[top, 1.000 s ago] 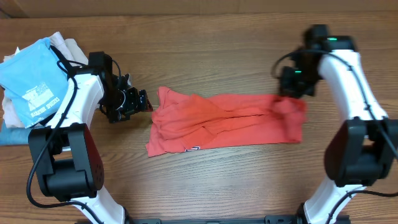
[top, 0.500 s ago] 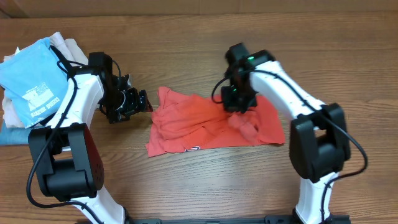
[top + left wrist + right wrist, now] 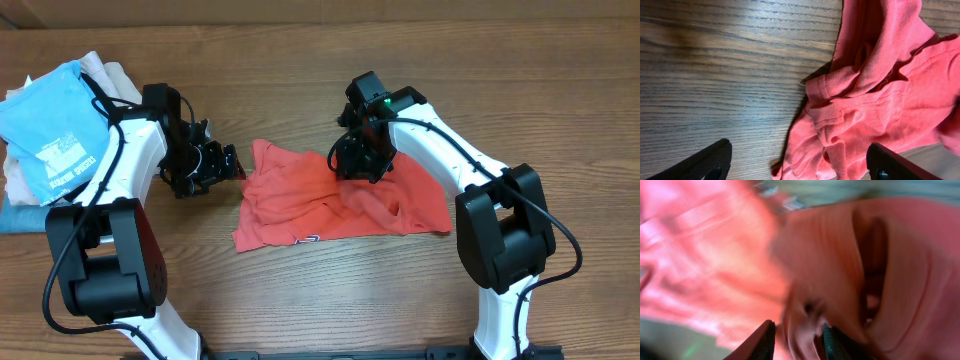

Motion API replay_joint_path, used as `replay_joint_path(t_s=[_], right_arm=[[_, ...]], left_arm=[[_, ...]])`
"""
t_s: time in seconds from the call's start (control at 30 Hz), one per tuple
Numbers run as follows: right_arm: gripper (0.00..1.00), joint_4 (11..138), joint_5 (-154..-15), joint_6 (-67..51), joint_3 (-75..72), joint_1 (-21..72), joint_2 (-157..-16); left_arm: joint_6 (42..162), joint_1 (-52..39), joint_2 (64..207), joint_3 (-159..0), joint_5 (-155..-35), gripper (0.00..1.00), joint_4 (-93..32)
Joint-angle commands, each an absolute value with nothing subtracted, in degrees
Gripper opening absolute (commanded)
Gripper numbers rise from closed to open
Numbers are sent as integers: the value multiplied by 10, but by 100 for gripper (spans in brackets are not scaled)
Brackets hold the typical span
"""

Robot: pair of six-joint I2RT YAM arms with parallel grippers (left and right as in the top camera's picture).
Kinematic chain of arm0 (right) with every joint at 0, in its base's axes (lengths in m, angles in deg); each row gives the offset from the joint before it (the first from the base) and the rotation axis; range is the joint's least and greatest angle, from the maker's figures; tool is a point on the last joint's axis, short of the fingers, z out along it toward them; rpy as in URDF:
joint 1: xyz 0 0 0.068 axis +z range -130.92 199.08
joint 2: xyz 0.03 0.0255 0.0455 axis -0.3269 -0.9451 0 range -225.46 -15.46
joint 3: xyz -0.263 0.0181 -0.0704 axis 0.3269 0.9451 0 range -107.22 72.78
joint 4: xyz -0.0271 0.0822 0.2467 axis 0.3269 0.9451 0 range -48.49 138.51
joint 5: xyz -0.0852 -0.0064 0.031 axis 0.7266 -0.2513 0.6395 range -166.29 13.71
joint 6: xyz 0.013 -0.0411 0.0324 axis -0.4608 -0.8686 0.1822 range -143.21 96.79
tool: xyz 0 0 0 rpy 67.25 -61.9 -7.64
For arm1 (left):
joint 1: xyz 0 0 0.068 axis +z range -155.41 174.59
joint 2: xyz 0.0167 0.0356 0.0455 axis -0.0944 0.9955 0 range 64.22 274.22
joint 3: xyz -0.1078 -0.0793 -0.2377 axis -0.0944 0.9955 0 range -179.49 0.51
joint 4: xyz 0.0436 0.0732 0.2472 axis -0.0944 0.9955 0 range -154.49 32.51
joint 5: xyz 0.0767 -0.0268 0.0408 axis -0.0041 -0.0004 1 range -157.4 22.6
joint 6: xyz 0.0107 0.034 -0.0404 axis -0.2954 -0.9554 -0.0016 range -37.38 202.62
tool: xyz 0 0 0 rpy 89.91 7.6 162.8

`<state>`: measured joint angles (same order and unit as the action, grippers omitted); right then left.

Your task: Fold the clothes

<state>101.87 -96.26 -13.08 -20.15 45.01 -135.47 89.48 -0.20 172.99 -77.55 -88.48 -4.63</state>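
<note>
The red T-shirt [image 3: 300, 205] lies crumpled mid-table, its right part folded back toward the middle. My right gripper [image 3: 352, 166] is low over the shirt's upper middle. In the right wrist view its jaws [image 3: 799, 340] stand apart, open, with a blurred fold of the shirt [image 3: 715, 255] loose between them. My left gripper [image 3: 232, 165] hovers just off the shirt's left edge. In the left wrist view it [image 3: 800, 167] is wide open above bare wood and the shirt's bunched hem [image 3: 875, 85], gripping nothing.
A pile of folded garments sits at the far left, topped by a light blue shirt [image 3: 50, 130] with beige cloth [image 3: 110, 75] under it. Bare wooden table [image 3: 300, 60] lies behind and in front of the shirt.
My right arm swept from the table's right end to the middle, dragging the shirt's right end over itself, and its jaws have parted. The left arm has not moved.
</note>
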Motion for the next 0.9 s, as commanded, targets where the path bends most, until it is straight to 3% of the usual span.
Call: replay_joint_path(t_s=[0.0, 0.53, 0.87], right_arm=[[35, 1034, -1090, -238, -215, 452, -1349], [40, 1123, -848, -135, -245, 408, -1222], [40, 1068, -796, -47, -85, 408, -1223]], left_arm=[[883, -6, 1731, -788, -895, 89, -45], [879, -6, 1731, -788, -895, 89, -45], [877, -6, 1731, -788, -895, 89, -43]])
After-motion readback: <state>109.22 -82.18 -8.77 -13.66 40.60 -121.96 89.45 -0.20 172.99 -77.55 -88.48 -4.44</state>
